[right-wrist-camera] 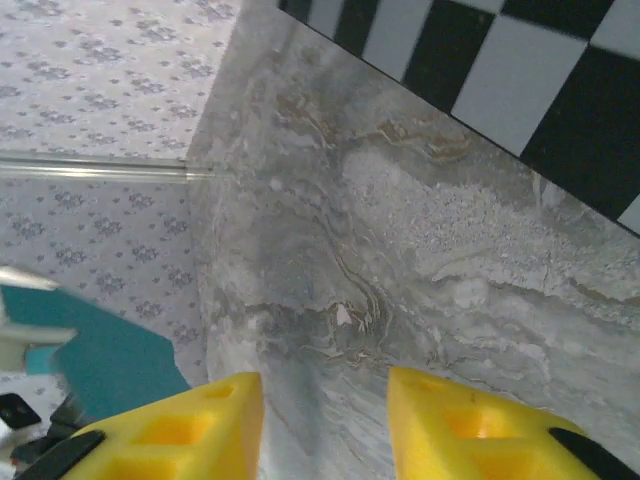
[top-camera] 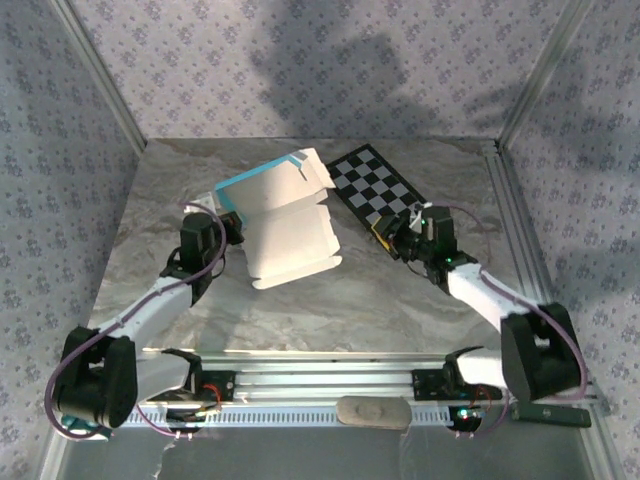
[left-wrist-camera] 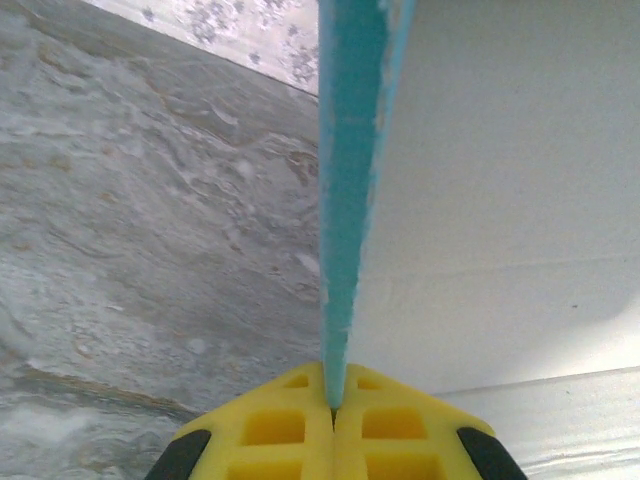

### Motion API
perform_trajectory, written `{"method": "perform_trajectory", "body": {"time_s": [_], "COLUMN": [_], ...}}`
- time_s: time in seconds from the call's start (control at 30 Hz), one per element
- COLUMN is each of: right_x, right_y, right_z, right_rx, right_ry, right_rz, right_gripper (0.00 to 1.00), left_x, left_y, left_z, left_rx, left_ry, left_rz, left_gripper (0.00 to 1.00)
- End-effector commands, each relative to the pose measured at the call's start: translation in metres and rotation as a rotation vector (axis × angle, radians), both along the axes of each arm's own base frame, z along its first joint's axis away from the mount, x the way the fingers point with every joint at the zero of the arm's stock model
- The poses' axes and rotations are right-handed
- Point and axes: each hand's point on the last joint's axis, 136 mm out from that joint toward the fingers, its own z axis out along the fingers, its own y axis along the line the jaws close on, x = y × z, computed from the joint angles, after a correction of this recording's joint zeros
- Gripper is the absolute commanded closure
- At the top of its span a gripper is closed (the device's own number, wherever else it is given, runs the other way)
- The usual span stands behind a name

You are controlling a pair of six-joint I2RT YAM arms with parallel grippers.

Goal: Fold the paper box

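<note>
Desk: paper box mid-desk, white face up, long axis near-to-far, checkerboard just beside on its right. Left end effector clenched on the box's turquoise left edge, so nearer. Right end effector released, empty, box off to its left

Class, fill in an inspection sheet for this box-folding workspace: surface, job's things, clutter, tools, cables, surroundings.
Surface: grey marbled table, no spills seen.
Job's things: paper box, still partly unfolded, white face up, turquoise strip along its far-left side.
Clutter: checkerboard lying flat to the right of the box.
Tools: left tool shut on the box's turquoise edge; right tool open, nothing between its fingers.
Cables: purple cable looping beside the left arm's base.
Surroundings: patterned walls, aluminium frame posts.
</note>
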Motion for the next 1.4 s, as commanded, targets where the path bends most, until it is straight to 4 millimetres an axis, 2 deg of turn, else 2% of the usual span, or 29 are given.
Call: {"method": "perform_trajectory", "body": {"time_s": [0.0, 0.23, 0.43, 0.7, 0.97, 1.37], "right_x": [0.023, 0.04, 0.037, 0.037, 0.043, 0.047], "right_y": [0.027, 0.06, 0.078, 0.091, 0.098, 0.108], "right_z": [0.064, 0.075, 0.08, 0.09, 0.086, 0.089], "right_rx": [0.141, 0.251, 0.259, 0.264, 0.264, 0.267], "right_ry": [-0.162, -0.166, -0.167, -0.182, -0.168, -0.174], "right_rz": [0.09, 0.129, 0.161, 0.176, 0.177, 0.193], "right_gripper": [0.55, 0.5, 0.52, 0.51, 0.55, 0.55], "left_x": [0.003, 0.008, 0.011, 0.016, 0.015, 0.014], "left_y": [-0.021, -0.027, -0.028, -0.031, -0.031, -0.033], "left_z": [0.014, 0.006, 0.003, -0.008, -0.005, -0.003], "left_rx": [-0.117, -0.17, -0.192, -0.225, -0.226, -0.227], "left_ry": [0.004, 0.04, 0.064, 0.103, 0.098, 0.096], "left_rz": [-0.091, -0.108, -0.102, -0.103, -0.103, -0.116], "left_gripper": [1.0, 1.0, 1.0, 1.0, 1.0, 1.0]}}
